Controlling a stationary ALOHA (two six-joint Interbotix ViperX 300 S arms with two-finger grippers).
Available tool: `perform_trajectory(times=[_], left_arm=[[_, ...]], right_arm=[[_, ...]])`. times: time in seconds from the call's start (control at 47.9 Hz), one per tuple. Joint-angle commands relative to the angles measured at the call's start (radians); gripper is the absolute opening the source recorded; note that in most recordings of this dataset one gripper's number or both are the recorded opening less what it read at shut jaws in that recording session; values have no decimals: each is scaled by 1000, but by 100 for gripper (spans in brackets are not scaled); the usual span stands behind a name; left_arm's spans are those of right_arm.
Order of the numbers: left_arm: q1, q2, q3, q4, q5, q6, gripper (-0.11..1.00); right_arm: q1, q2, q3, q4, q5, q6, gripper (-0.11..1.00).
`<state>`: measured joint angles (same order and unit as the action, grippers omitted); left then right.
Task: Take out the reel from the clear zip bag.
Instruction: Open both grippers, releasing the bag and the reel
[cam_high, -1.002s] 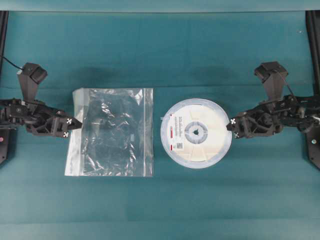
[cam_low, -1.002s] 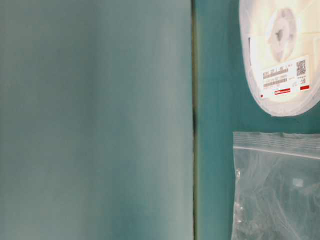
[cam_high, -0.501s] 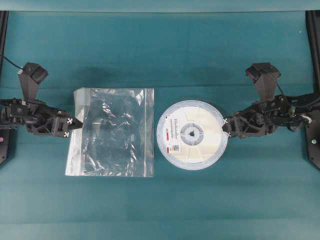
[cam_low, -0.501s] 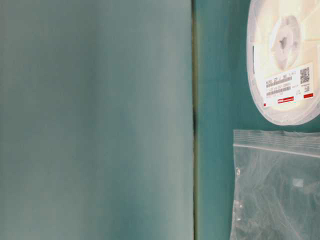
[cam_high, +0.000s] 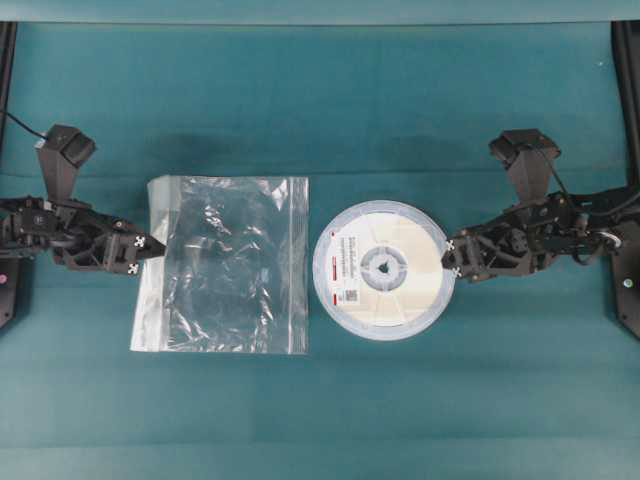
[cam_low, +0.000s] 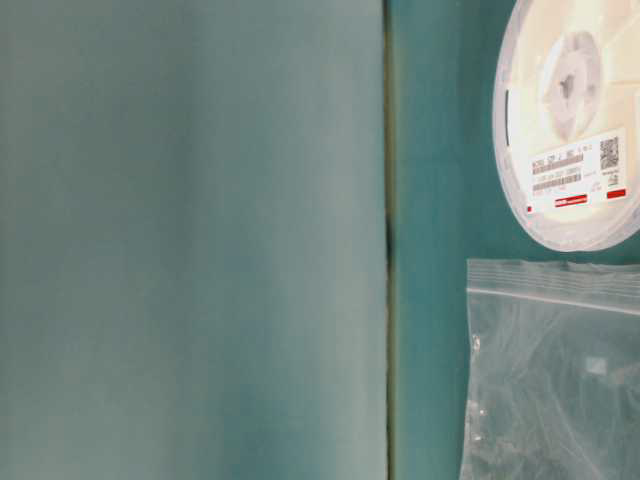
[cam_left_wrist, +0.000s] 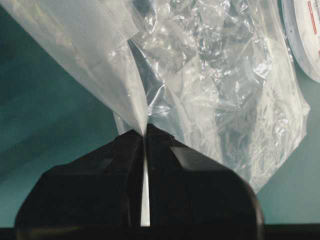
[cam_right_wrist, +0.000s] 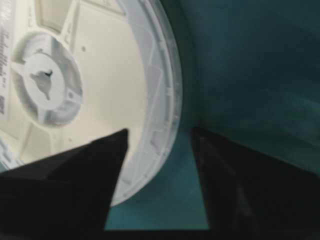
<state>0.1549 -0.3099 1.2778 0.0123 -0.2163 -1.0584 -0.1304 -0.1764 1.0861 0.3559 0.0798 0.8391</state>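
Right end effector (cam_right_wrist: 157, 137) gapes astride reel (cam_high: 380, 268) rim, beside bag (cam_high: 222, 264).

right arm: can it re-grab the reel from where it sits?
Probably yes. The right claw is open, its jaws either side of the reel rim, nothing between. The reel lies outside the clear zip bag, which the left claw pinches.

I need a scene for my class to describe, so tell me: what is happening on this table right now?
The reel is already out of the clear zip bag and lies flat on the teal table, just beside the bag's zip edge. The left gripper is shut on the bag's far edge, pinching the plastic. The right gripper sits at the reel's rim with its jaws open, one either side of the rim, not clamping it.
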Motion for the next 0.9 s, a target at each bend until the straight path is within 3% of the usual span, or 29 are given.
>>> perform_trajectory(times=[0.0,0.585,0.71,0.877], left_arm=[[0,-3,-14,2,-6,2,0],[0,-6,-20,3,-8,23,4],[0,-6,-20,3,6,21,25],[0,-8,-28,5,69,20,74]], right_arm=[[5,-2,-17,2,2,8,74],[5,-2,-17,2,-8,8,77],[3,-2,-17,2,-8,8,77],[5,-3,-23,2,-9,8,77]])
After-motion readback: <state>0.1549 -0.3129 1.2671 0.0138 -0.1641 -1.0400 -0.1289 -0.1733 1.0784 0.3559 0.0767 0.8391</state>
